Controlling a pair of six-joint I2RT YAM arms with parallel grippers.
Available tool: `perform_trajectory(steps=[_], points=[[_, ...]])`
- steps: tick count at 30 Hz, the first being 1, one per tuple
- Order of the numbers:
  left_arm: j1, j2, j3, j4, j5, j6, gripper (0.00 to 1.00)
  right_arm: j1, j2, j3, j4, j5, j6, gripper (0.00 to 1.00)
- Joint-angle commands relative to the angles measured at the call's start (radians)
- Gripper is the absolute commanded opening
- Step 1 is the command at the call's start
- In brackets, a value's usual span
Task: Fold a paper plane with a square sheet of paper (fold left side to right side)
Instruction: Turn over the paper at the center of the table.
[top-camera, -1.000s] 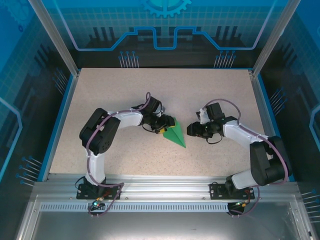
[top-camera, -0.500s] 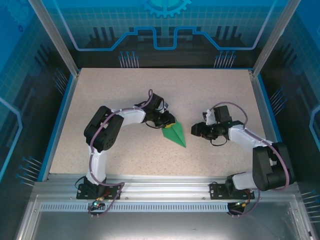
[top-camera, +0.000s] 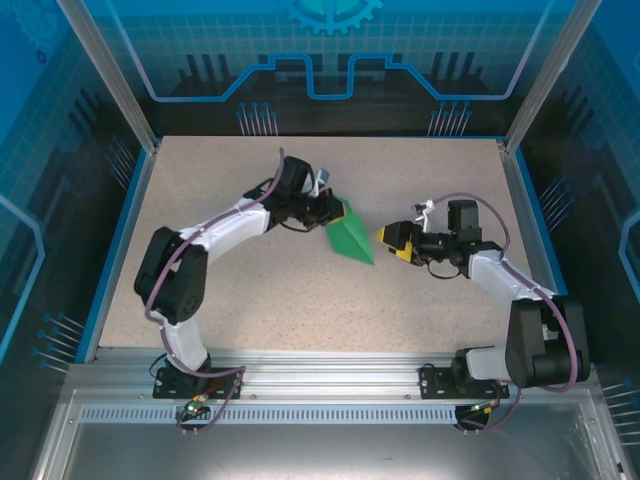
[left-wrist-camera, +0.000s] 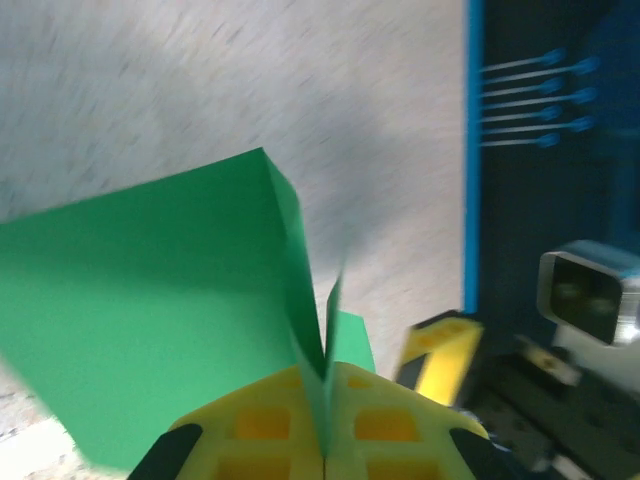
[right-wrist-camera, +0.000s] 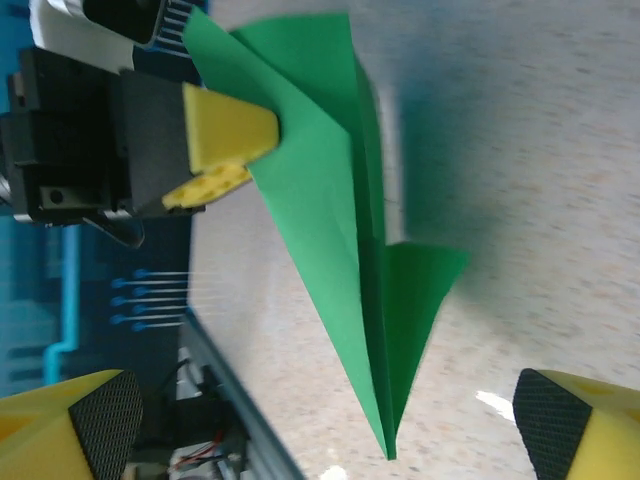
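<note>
Speckled table (top-camera: 250, 290), flimsy paper plane (top-camera: 352, 238) mid-table.
My left gripper (top-camera: 334, 210) pinches its wide end, best hold I reckon; right gripper (top-camera: 388, 239) gapes empty.

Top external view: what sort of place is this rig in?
Probably an enclosed robot work cell, in a lab or demo booth: speckled beige tabletop edged in blue, aluminium-profile frame posts, and blue wall panels printed with circuit and gear graphics.

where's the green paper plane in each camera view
Top external: paper plane at the centre of the table.
Left wrist: lower left, running to bottom centre.
Right wrist: centre, nose pointing down.
Shared landmark: the left end effector, its yellow fingers clamping the plane's wide end.
</note>
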Motion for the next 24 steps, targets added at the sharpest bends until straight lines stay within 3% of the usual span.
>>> perform_trajectory(steps=[1, 6, 14, 21, 24], points=[[0.022, -0.098, 0.067, -0.036, 0.027, 0.042, 0.07, -0.016, 0.024, 0.042, 0.148, -0.205, 0.091, 1.0], [0.027, -0.136, 0.118, -0.013, 0.087, 0.036, 0.08, 0.014, 0.048, 0.084, 0.233, -0.271, 0.159, 1.0], [0.027, -0.137, 0.129, 0.029, 0.173, 0.016, 0.08, 0.114, 0.052, 0.152, 0.282, -0.26, 0.207, 0.98], [0.028, -0.133, 0.111, 0.048, 0.218, 0.011, 0.09, 0.154, 0.063, 0.174, 0.284, -0.204, 0.227, 0.56], [0.028, -0.132, 0.116, 0.013, 0.221, 0.038, 0.15, 0.157, 0.064, 0.166, 0.28, -0.184, 0.228, 0.38]])
